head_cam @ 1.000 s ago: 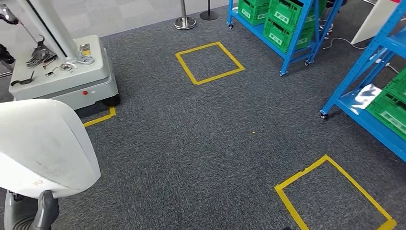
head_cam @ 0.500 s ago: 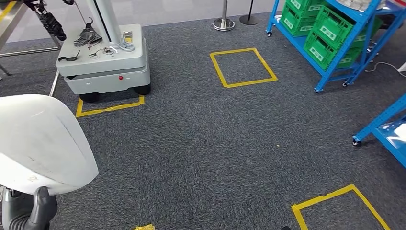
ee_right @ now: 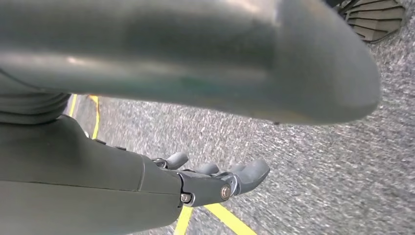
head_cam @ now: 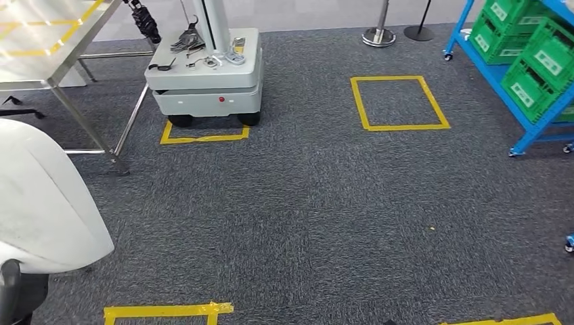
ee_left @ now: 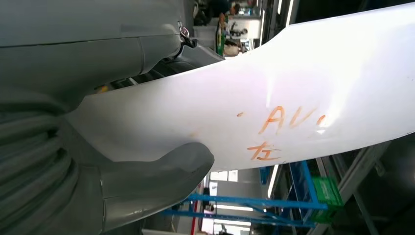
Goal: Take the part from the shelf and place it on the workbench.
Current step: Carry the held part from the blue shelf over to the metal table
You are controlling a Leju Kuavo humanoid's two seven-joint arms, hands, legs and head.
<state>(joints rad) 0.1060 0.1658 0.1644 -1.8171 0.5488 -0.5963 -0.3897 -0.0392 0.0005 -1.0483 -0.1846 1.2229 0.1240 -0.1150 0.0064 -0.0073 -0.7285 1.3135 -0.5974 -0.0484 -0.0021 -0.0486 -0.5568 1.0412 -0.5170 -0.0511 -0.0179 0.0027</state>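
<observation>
My left hand (ee_left: 112, 186) grips the white curved part (ee_left: 293, 93), thumb pressed against its underside, carrying it low at my left over the grey carpet (head_cam: 325, 203); my right hand (ee_right: 215, 181) hangs with fingers loosely apart, holding nothing. Ahead, the steel workbench (head_cam: 47, 40) stands beside a grey wheeled cart (head_cam: 210, 81)

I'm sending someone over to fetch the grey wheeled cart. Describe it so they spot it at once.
Start at the steel workbench at the far left of the carpeted floor. Just to its right stands the cart, a low grey box on dark wheels, parked over a yellow tape outline. Unlike the blue shelf of green crates across the room, it carries a white post, loose metal tools on top and a small red dot on its front.
</observation>
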